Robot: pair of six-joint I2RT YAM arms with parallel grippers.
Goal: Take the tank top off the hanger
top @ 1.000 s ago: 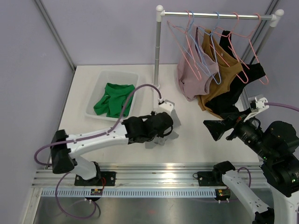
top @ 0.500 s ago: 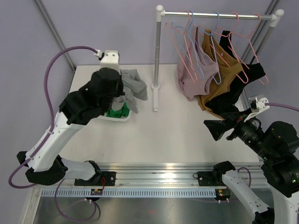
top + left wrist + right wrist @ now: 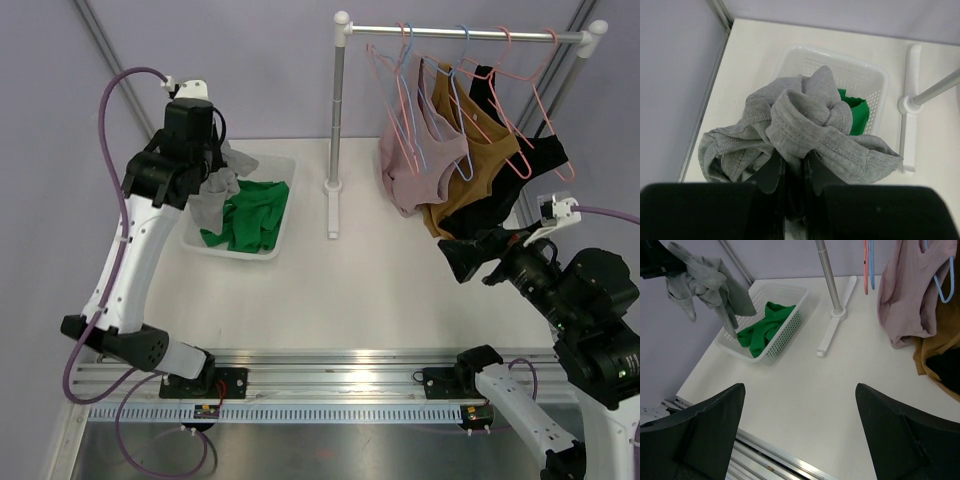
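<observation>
My left gripper [image 3: 208,182] is shut on a bunched grey tank top [image 3: 215,192] and holds it in the air over the left part of the white basket [image 3: 287,166]. In the left wrist view the jaws [image 3: 794,162] pinch a fold of the grey cloth [image 3: 805,125] above the basket [image 3: 860,70]. The top hangs free of any hanger and also shows in the right wrist view [image 3: 705,280]. My right gripper [image 3: 470,262] is open and empty above the table's right side [image 3: 800,386].
A green garment [image 3: 250,212] lies in the basket. A clothes rack [image 3: 337,110] stands at the back with a pink top [image 3: 412,165], a brown top [image 3: 485,160] and a black top [image 3: 543,152] on hangers, plus bare hangers [image 3: 385,75].
My left arm has risen from low over the table's middle and swung left and back with the grey top, now above the basket. The right gripper has shifted slightly.
</observation>
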